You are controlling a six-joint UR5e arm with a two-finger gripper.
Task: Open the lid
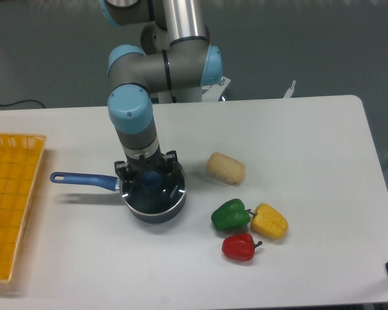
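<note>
Blue knob [152, 178] being straddled by gripper [151, 179]; closure cannot be told. Off-centre pinch would risk lid [156, 190] slipping, saucepan [142, 194] being dragged.

We have only one view, from a fixed camera set high in front of the table [297, 129] and looking down on it at a slant. It faces the robot arm [174, 39], whose base stands at the far edge, so the near edge of the table lies at the bottom of the picture. The camera is at a middle distance: we see nearly the whole tabletop, but the yellow basket [10, 200] is cut by the left border.
</note>
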